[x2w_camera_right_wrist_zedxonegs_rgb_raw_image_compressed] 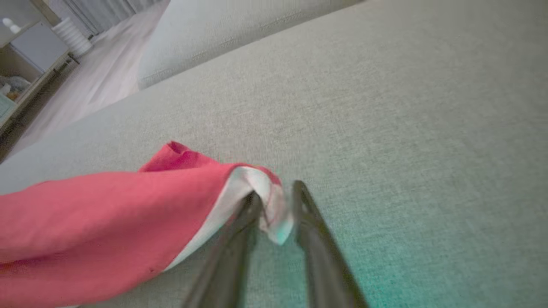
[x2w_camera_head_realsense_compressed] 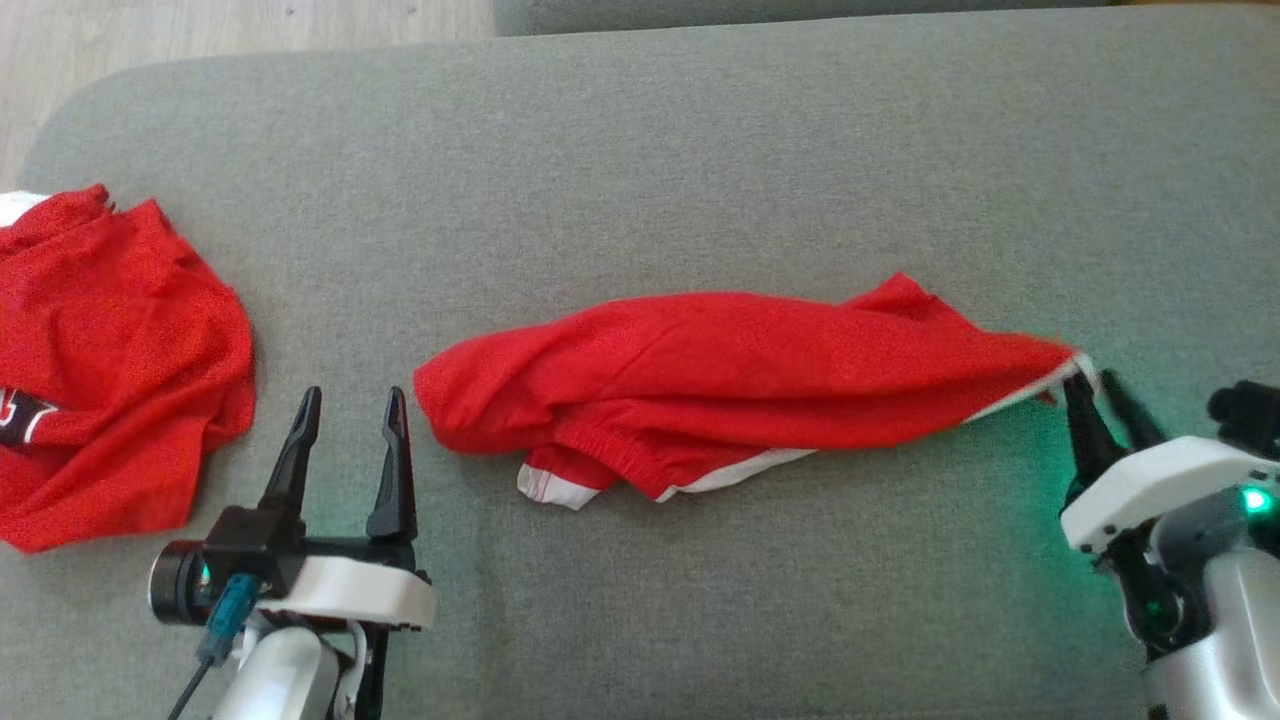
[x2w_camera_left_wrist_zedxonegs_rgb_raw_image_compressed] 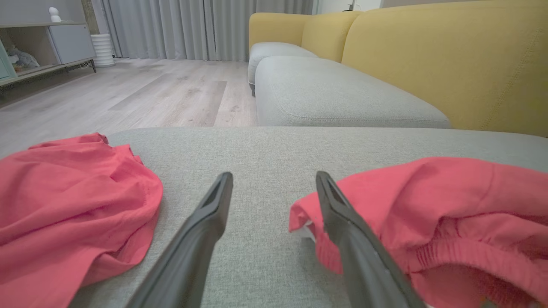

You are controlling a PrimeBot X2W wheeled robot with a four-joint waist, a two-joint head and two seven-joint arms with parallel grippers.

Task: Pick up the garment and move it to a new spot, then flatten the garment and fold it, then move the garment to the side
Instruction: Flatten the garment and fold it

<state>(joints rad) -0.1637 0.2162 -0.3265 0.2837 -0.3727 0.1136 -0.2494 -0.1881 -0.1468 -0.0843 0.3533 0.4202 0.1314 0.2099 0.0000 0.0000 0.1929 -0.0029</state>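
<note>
The red garment [x2w_camera_head_realsense_compressed: 740,370] with white hem trim lies stretched sideways across the middle of the grey cushion [x2w_camera_head_realsense_compressed: 700,150]. Its right corner is drawn out to a point at my right gripper [x2w_camera_head_realsense_compressed: 1092,385]. In the right wrist view the white hem corner [x2w_camera_right_wrist_zedxonegs_rgb_raw_image_compressed: 265,188] hangs over one finger of my right gripper [x2w_camera_right_wrist_zedxonegs_rgb_raw_image_compressed: 276,194], whose jaws stand a little apart. My left gripper [x2w_camera_head_realsense_compressed: 352,400] is open and holds nothing, just left of the garment's left end. In the left wrist view the left gripper [x2w_camera_left_wrist_zedxonegs_rgb_raw_image_compressed: 274,177] has the garment [x2w_camera_left_wrist_zedxonegs_rgb_raw_image_compressed: 428,201] beside its right finger.
A second red garment [x2w_camera_head_realsense_compressed: 110,350] with a dark print lies crumpled at the cushion's left edge, close to my left arm, and also shows as the red heap [x2w_camera_left_wrist_zedxonegs_rgb_raw_image_compressed: 64,205]. Wooden floor [x2w_camera_head_realsense_compressed: 200,30] lies beyond the far left corner. A yellow sofa back [x2w_camera_left_wrist_zedxonegs_rgb_raw_image_compressed: 449,55] rises behind.
</note>
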